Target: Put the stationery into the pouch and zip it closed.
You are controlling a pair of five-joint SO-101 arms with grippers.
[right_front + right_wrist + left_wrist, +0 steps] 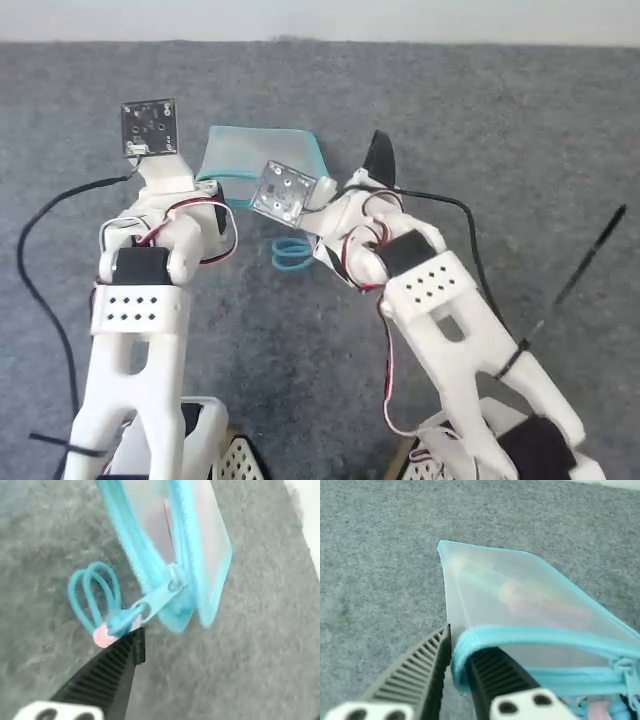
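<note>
From up high I see the pouch [255, 152] held up far out over the grey mat [500, 120], between my left arm [140, 290] and my right arm [440, 290]. A blue cord loop [290, 255] is just on the near side of it.

On my left wrist camera, the left gripper [457, 652] is pinched tight on the pouch's blue zip edge. Through the see-through side I can make out the stationery [535, 597] inside.

On my right wrist camera, the right gripper [131, 647] is spread wide and holds nothing. Its black finger [107, 675] has its tip right beside the pink bead [102, 637] on the cord, near the zip pull [160, 597].
</note>
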